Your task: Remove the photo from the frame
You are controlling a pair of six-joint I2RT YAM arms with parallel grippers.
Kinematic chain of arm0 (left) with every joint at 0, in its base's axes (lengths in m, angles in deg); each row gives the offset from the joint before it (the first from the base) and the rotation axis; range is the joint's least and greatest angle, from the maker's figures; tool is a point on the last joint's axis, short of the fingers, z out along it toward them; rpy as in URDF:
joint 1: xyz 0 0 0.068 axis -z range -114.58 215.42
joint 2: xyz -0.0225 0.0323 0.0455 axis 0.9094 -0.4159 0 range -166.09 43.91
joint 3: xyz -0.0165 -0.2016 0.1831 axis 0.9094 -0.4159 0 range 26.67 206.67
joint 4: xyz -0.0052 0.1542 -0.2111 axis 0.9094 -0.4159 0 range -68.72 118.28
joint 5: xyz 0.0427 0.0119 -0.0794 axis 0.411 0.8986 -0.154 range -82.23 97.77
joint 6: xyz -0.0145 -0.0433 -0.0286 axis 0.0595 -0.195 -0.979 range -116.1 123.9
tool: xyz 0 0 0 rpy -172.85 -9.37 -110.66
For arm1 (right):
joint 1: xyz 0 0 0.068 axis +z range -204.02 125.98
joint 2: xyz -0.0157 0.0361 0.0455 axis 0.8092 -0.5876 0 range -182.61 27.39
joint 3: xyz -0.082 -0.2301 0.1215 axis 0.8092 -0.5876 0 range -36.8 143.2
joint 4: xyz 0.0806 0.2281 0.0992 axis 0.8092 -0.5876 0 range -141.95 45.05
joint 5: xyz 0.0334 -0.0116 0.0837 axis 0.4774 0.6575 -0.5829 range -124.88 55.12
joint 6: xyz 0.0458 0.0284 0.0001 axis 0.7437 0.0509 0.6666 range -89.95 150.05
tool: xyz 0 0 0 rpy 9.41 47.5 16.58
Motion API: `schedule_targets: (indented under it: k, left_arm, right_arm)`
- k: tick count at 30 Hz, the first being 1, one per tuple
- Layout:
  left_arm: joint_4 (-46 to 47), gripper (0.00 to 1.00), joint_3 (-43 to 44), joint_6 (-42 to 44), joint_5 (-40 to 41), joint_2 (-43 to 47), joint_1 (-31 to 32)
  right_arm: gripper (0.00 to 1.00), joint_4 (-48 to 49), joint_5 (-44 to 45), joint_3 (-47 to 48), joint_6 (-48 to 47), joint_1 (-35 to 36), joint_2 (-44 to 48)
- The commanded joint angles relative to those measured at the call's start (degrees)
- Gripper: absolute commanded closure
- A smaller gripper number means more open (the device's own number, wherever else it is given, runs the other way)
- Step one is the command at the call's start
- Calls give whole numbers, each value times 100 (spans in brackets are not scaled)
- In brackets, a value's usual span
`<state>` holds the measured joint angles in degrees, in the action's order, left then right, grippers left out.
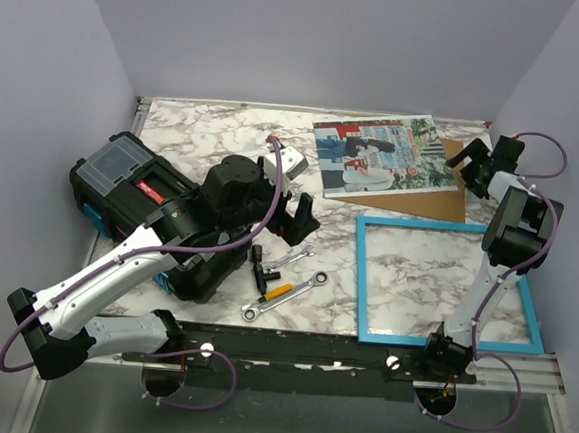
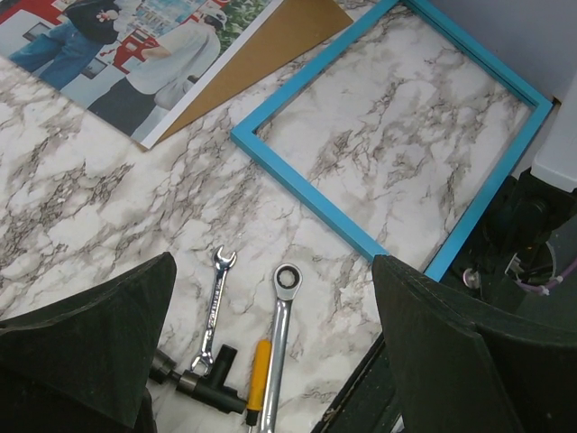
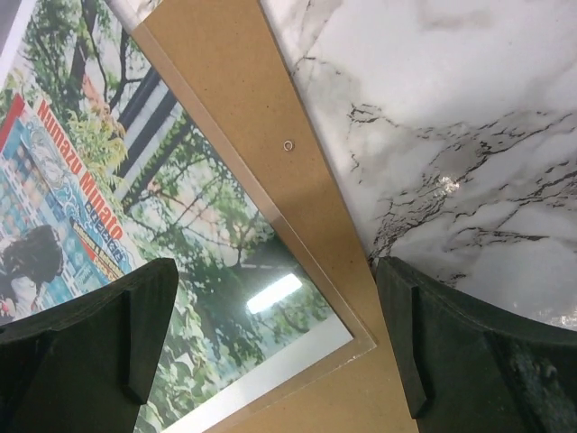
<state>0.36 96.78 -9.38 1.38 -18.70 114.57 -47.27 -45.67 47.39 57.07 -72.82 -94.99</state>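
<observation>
step: removal looks done | colourful rectangular paper photo [image 1: 375, 155] lies on plain brown backing board [image 1: 426, 199], far centre | empty turquoise rectangular frame [image 1: 360, 272] near right | right gripper [image 3: 275, 298] spread over photo corner, left gripper [image 2: 270, 298] spread, empty | next: probably just withdraw

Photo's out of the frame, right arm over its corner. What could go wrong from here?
1. The photo lies flat on the backing board; the open right fingers may pinch both or crease the corner.
2. Glare and a clear edge suggest a pane over the print; fingers could slip on it.
</observation>
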Motion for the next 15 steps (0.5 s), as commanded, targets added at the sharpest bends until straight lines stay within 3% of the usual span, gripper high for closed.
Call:
schedule_targets:
  k: [1, 8, 15]
  left_arm:
    - [173, 6, -76, 56, 106, -27, 15]
    - [233, 6, -102, -33, -115, 154, 16]
    - [308, 6, -129, -138, -309, 341, 16]
  right_arm:
    - [0, -790, 307, 387, 79, 59, -90]
    - [0, -1546, 1746, -332, 244, 353, 1169]
    - [0, -1740, 1641, -1400, 894, 548, 1981]
